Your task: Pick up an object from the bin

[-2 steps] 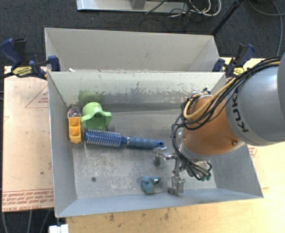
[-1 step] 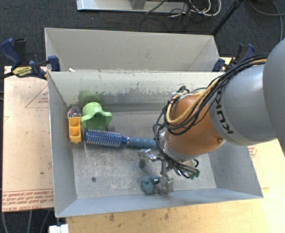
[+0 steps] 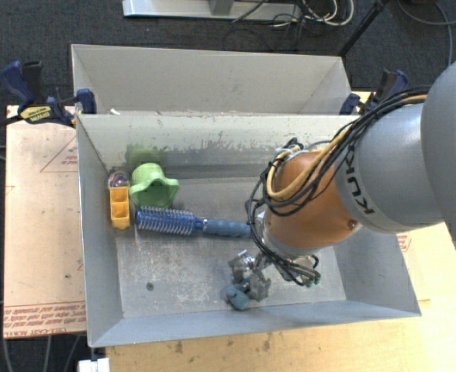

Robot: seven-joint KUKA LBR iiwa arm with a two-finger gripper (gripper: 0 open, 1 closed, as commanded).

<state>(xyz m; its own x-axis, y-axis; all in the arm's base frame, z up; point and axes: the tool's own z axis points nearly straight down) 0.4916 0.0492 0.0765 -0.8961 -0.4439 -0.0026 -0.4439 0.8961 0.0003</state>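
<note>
Blue lump (image 3: 236, 297), judged light, at the bin's (image 3: 212, 325) front edge is best pinched midway; the gripper's (image 3: 250, 279) state cannot be told.

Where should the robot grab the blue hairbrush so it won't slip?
Probably its slim handle, from straight above, pinching across the width. The hairbrush lies flat on the bin floor; the bristly head is wider and sits near the green cup.
</note>
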